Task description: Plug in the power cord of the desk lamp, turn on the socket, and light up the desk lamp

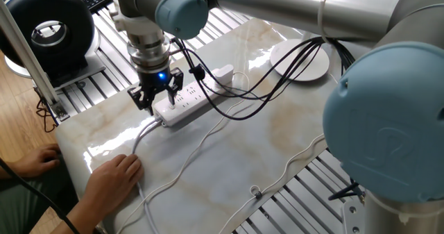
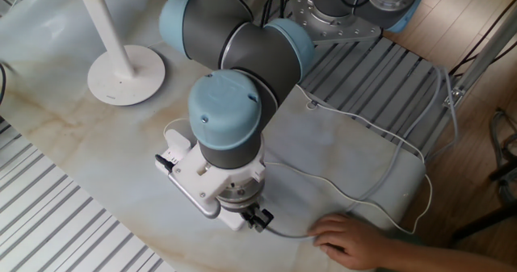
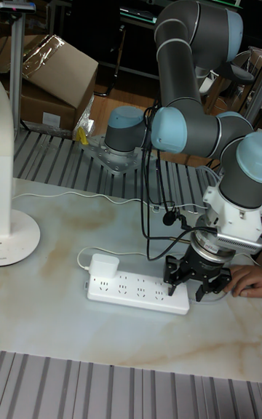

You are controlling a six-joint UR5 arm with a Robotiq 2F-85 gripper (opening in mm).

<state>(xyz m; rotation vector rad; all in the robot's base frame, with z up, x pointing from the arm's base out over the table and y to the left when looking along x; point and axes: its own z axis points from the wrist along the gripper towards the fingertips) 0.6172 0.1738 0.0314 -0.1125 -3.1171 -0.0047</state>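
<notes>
We see the socket lying on the marble surface with the small white plug of the power cord sitting at its far end, away from the claw; we judge it seated in an outlet, so the plugging step looks done, though the contact itself is too small to confirm. The claw hangs over the socket's other end, where the thicker fixed cable leaves it, fingers spread a little and holding nothing. The button is hidden under the claw, so we cannot tell whether it has been pressed. The desk lamp stands well apart from the socket, beyond the plug end; its head is out of view, so lit or unlit is unknown. A person's hand rests on the fixed cable near the socket's claw end.
</notes>
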